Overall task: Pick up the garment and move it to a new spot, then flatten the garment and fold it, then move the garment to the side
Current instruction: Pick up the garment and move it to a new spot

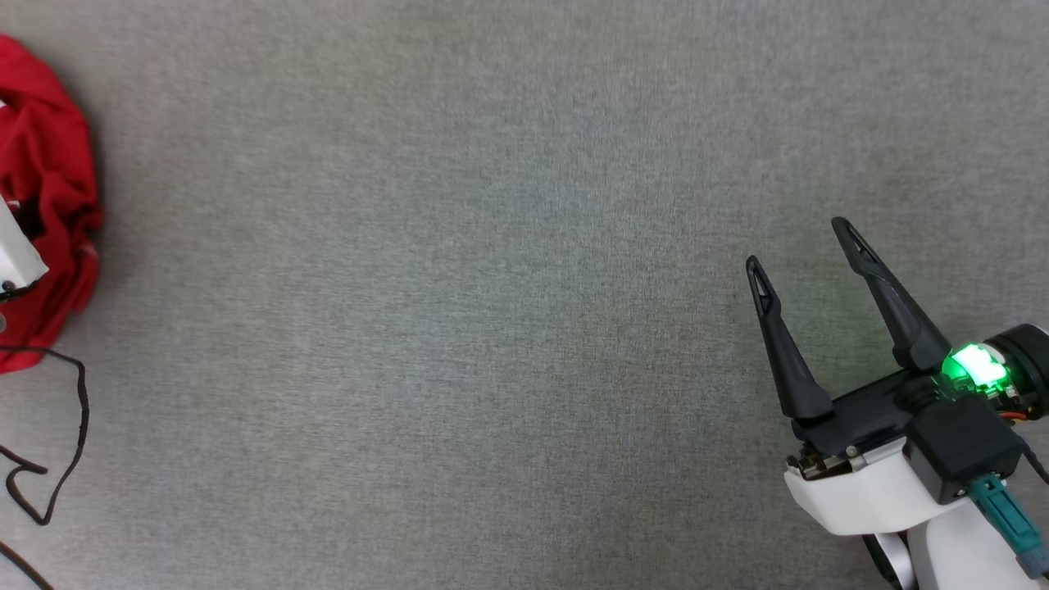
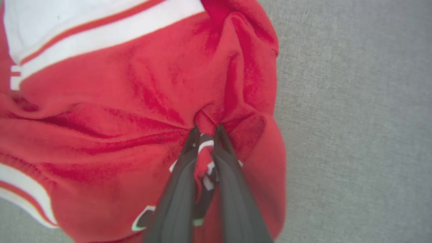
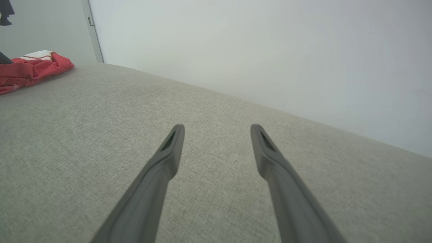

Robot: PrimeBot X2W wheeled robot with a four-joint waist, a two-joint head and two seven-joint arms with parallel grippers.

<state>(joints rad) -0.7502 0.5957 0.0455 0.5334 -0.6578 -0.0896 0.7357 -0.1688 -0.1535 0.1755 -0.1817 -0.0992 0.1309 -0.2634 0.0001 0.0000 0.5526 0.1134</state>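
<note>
The garment [image 1: 45, 205] is a crumpled red shirt with white striped trim, bunched at the far left edge of the grey surface in the head view. In the left wrist view the garment [image 2: 135, 101] lies close up, and my left gripper [image 2: 206, 130] is shut on a pinched fold of its red cloth, with black and white lettering showing between the fingers. A white part of the left arm [image 1: 16, 254] lies over the cloth. My right gripper [image 1: 803, 246] hovers open at the lower right, far from the garment [image 3: 30, 69], nothing between its fingers.
A grey fabric surface [image 1: 459, 311] spreads wide between the two arms. A black cable [image 1: 57, 442] loops at the lower left. In the right wrist view a pale wall [image 3: 270, 50] rises behind the surface's far edge.
</note>
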